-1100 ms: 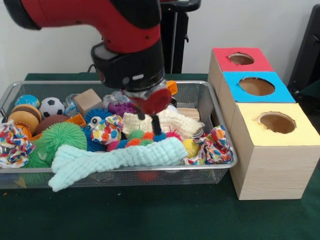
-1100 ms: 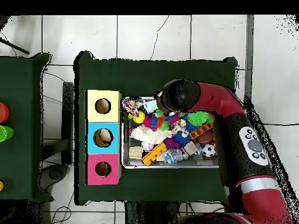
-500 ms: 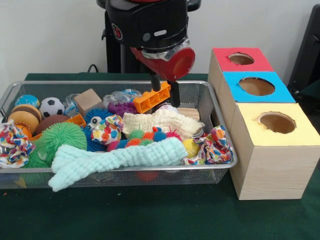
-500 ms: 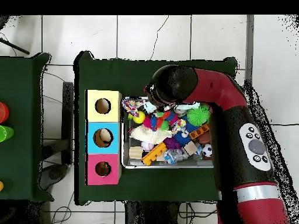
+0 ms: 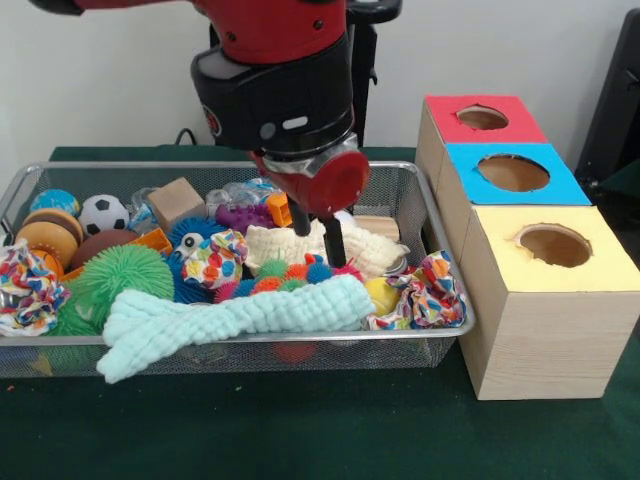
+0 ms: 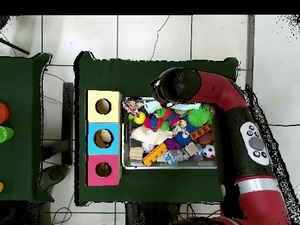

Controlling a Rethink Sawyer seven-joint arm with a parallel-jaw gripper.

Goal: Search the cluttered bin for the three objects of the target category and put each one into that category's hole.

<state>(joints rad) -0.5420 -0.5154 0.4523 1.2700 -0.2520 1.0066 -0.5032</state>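
Since half second ago, arm rose a little over wire bin (image 5: 440,235); gripper (image 5: 316,232) now at cream knitted cloth (image 5: 335,243) mid-frame, orange block (image 5: 277,208) mostly hidden behind wrist. Two dark fingers (image 5: 337,243) apart, nothing seen between them. Mint cloth (image 5: 235,318) lies across bin front; green spiky ball (image 5: 120,275) at left, yellow ball (image 5: 382,295) and patterned fabric (image 5: 432,290) at right. Box with red, blue, yellow holes (image 5: 520,215) just beside bin, right of frame. Overhead: arm covers gripper, orange block (image 6: 154,154) shown whole at bin's lower edge.

Front view low and close across the table, overhead view straight down, both sharing wire bin (image 5: 440,240) (image 6: 124,135).
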